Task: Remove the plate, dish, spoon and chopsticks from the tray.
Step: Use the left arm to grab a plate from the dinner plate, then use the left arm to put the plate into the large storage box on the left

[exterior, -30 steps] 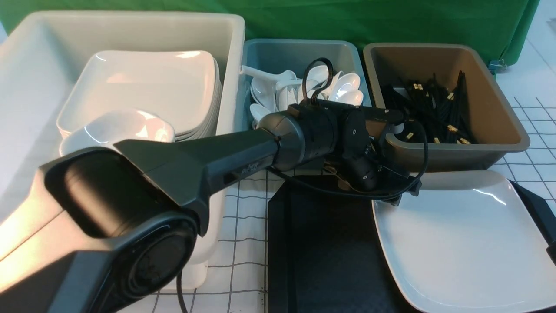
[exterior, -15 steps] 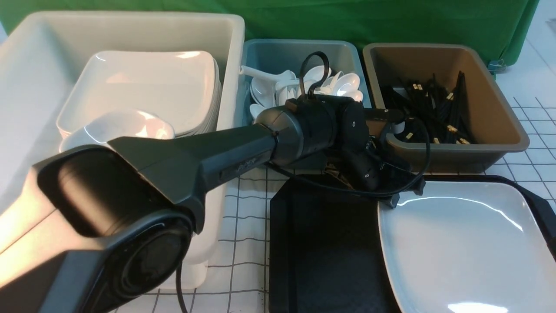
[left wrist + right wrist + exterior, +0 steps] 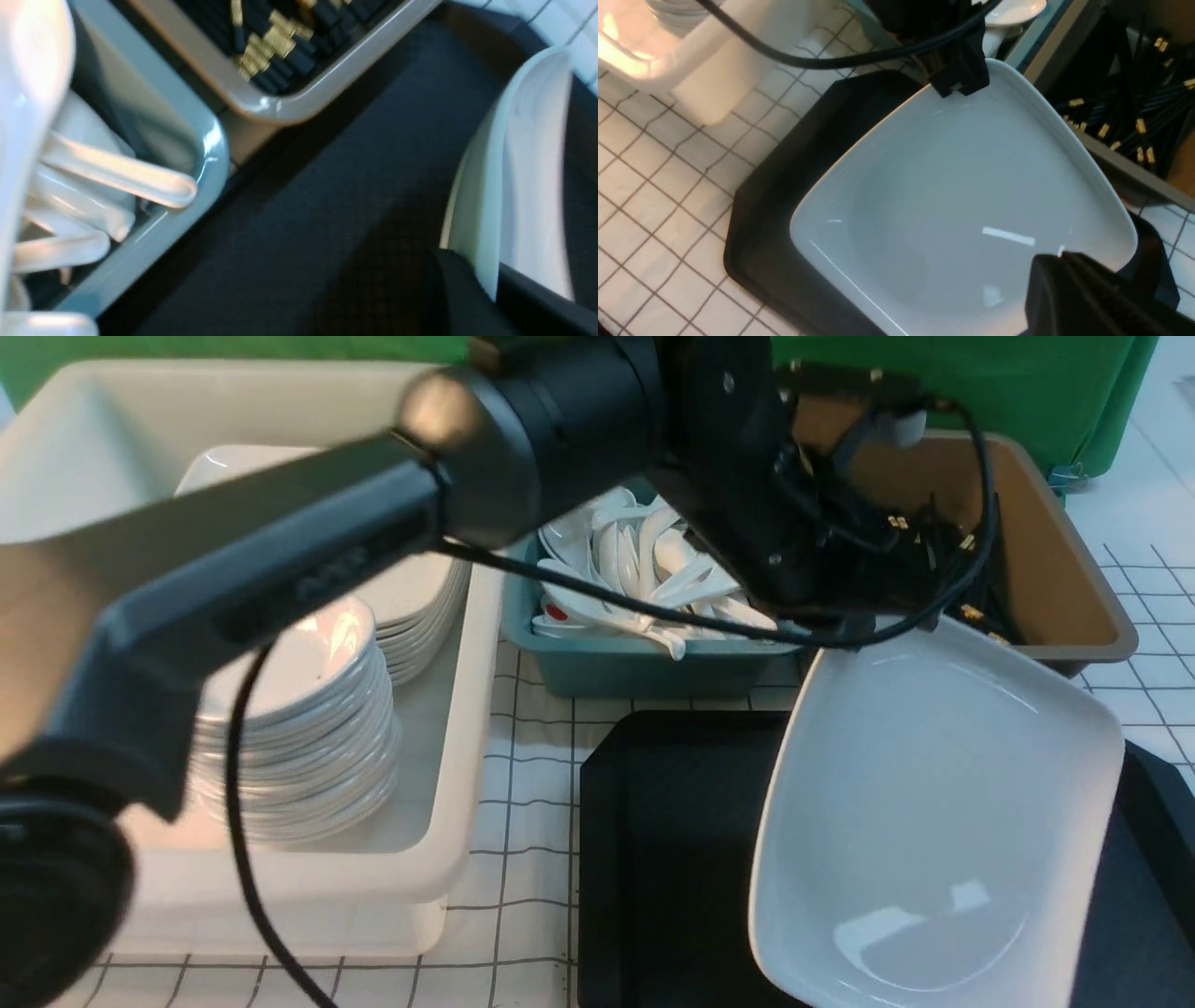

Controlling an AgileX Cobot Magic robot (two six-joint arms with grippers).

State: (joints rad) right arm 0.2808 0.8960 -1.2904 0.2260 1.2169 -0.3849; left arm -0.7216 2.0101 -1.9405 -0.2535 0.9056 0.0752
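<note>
The large glossy white square plate (image 3: 934, 784) is tilted at the lower right of the front frame, over the black rectangular plastic tray (image 3: 672, 859). The left gripper (image 3: 851, 633) is clamped on its raised far rim. The right gripper (image 3: 1064, 268), jaws together, is well above the plate.

plate (image 3: 934, 803): glossy white, square, tilted with far edge raised, right
tray (image 3: 672, 840): black, textured, flat under plate, near right

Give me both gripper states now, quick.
Left gripper: closed on the plate at its far corner.
Right gripper: closed, well above the plate, not gripping it.
</note>
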